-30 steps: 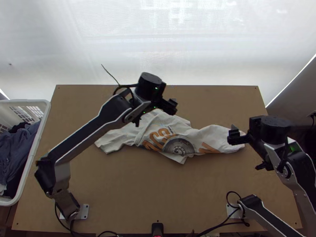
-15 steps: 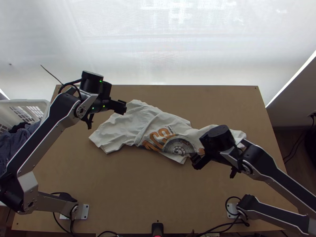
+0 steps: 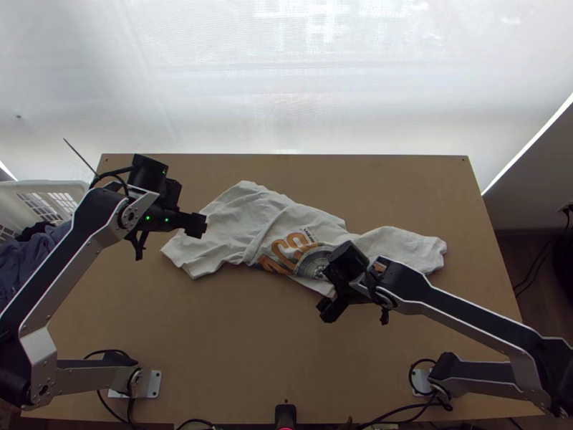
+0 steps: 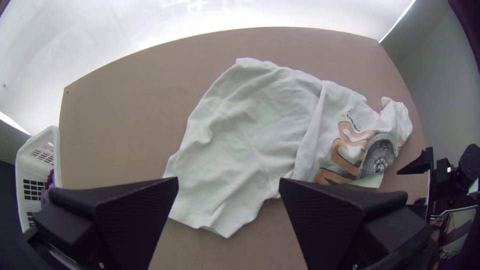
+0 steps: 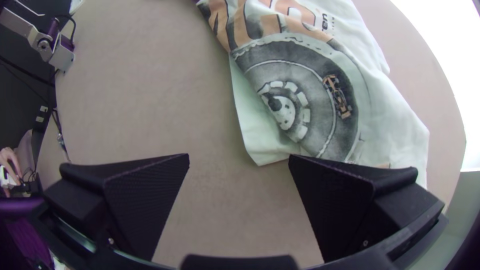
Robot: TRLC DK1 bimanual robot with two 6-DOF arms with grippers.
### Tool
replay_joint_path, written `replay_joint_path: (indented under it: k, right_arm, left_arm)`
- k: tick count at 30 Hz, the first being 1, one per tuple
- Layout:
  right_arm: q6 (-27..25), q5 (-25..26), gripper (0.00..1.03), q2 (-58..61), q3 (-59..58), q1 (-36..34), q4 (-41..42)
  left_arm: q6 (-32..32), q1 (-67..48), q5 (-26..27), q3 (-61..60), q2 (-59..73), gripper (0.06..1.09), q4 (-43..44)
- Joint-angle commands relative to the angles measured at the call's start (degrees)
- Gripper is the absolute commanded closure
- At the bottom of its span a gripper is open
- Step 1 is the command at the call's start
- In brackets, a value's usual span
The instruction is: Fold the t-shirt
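A white t-shirt (image 3: pixel 236 222) with an orange and grey print lies bunched and wrinkled across the middle of the table, one part folded over near the print. Over its left end is my left gripper (image 3: pixel 195 224), holding nothing. My right gripper (image 3: pixel 329 308) hangs by the shirt's near edge, beside the round grey print. In the left wrist view, my left gripper (image 4: pixel 229 182) stands open with the shirt (image 4: pixel 245 130) beyond its fingers. The right wrist view has my right gripper (image 5: pixel 239 157) open, a corner of the shirt (image 5: pixel 265 145) between and beyond its fingertips.
At the table's left edge stands a white basket (image 3: pixel 82 188) with dark clothes in it. A small black device (image 3: pixel 285 416) sits at the near edge, with cables beside it. Bare wood lies in front of the shirt.
My left gripper has moved left, away from the shirt's middle, and lately a little nearer. My right gripper has come in from the right over the shirt to its near edge. The shirt looks unmoved.
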Motion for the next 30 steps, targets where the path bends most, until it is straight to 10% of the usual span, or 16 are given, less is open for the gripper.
replay_joint_path:
  k: [1,19,30]
  right_arm:
    - [2.0,-0.9,0.10,5.5,-3.0,0.2,5.0]
    - [3.5,-0.4,0.16,12.0,-2.9,-4.7,13.5]
    - [1.2,-0.2,1.00,10.6,-3.2,-6.2,14.3]
  left_arm:
    - [0.1,1.0,0.3,-2.1,-1.2,0.11,-1.2]
    - [1.2,0.6,0.3,-3.5,-1.8,0.11,-2.8]
    - [2.0,-1.5,0.3,-5.2,-1.8,0.11,-4.5]
